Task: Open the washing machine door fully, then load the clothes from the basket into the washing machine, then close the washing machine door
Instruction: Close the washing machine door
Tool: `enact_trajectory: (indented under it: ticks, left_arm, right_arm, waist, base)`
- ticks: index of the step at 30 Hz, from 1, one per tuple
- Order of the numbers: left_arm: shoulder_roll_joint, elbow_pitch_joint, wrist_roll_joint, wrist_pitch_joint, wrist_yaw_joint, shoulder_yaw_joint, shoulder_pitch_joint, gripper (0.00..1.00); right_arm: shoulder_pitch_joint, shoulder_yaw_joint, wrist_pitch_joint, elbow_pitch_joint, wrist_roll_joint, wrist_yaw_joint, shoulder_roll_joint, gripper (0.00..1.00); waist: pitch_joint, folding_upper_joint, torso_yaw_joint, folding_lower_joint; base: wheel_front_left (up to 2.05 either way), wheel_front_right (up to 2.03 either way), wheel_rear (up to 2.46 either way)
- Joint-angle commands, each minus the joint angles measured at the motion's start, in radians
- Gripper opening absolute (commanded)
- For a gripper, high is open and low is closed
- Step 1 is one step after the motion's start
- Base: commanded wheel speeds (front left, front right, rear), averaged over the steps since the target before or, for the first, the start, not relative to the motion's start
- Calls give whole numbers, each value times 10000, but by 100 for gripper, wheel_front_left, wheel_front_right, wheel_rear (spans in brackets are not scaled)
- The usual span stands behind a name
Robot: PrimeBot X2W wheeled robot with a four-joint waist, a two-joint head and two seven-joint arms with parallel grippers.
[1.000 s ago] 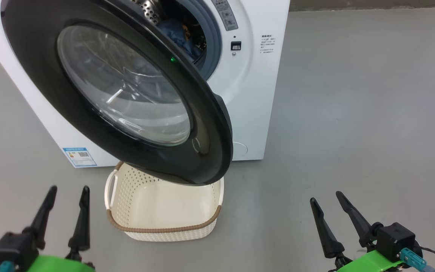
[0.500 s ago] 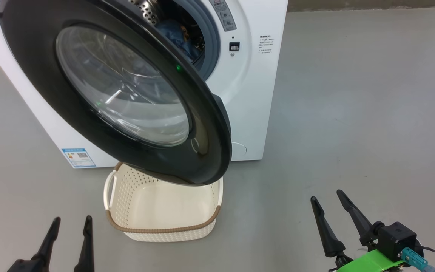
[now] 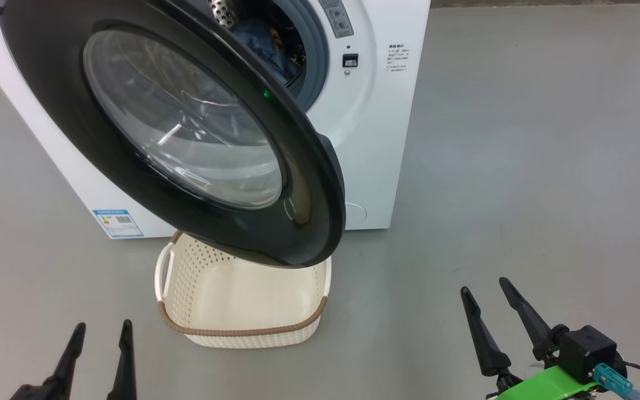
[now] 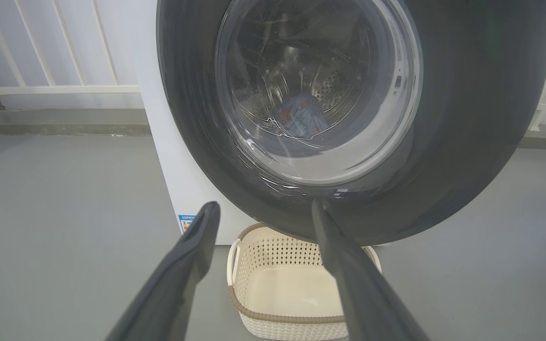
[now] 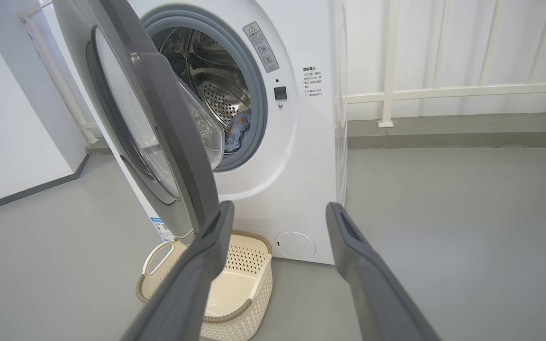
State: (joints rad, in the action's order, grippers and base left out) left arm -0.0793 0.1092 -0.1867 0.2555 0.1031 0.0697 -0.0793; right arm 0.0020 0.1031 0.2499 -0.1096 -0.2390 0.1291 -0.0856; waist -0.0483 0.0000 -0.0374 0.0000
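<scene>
While the smooth grey floor (image 3: 520, 166) spreads wide on every side, the big white front-loading washing machine (image 3: 370, 139) stands on it with its steel perforated drum exposed behind a grey-blue rubber gasket. Its large round glossy black door (image 3: 181, 128), with a bulging clear glass bowl at the centre, is swung partway out from the opening, hinged on the robot's left. In the head view its lower edge overhangs the back of the small cream perforated plastic basket (image 3: 242, 332). This basket, with a brown woven rim and side handles, sits on the floor just in front of the machine, below the door, and its bare cream bottom shows.

Low in the head view, the left gripper (image 3: 102, 328) hovers over the floor to the left of the basket. Its two long dark fingers are spread apart and hold nothing. The right gripper (image 3: 484, 289) hangs well to the right of the basket, its fingers likewise parted and unladen.

Inside the drum lie the clothes (image 3: 261, 47), a soft blue bundle with an orange patch; whether it is one garment or two I cannot tell. A small blue label (image 3: 118, 222) sits low on the machine's left corner, and a round white cap (image 3: 355, 214) low on its right.
</scene>
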Motion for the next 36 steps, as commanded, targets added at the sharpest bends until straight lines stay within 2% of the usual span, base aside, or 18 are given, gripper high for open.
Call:
enact_trajectory:
  ticks: [1,13,14,16,21,27,31,36]
  left_arm:
    - [-96,-241,142,62,69,393,306,100]
    - [21,-231,263,62,179,520,396,100]
    - [27,-222,265,62,188,515,398,100]
    - [40,-210,271,62,203,506,399,100]
    - [61,-186,283,62,232,501,391,100]
    - [78,-274,284,62,254,527,366,100]
    - [88,-300,263,63,265,479,339,100]
    - [100,-272,238,63,271,337,414,100]
  right_arm:
    - [-140,166,118,277,128,16,-3,100]
    - [-164,36,118,256,223,16,81,100]
    - [-165,31,118,251,227,16,86,71]
    - [-154,7,118,229,232,16,93,0]
    - [-135,-107,118,367,189,16,116,0]
    - [-384,73,118,1840,-182,16,192,0]
    - [-948,1127,118,3610,-413,16,137,0]
    - [-1608,2571,118,4592,-592,16,-168,0]
  waist:
    - [-44,0,-22,0]
    - [-135,0,-77,0]
    - [-135,0,-82,0]
    - [-131,0,-94,0]
    - [-80,0,-126,0]
    - [-19,0,-156,0]
    - [7,0,-224,0]
    - [37,0,-452,0]
  base:
    - [0,0,0]
    - [0,0,0]
    - [0,0,0]
    - [0,0,0]
    - [0,0,0]
    - [0,0,0]
    - [0,0,0]
    - [0,0,0]
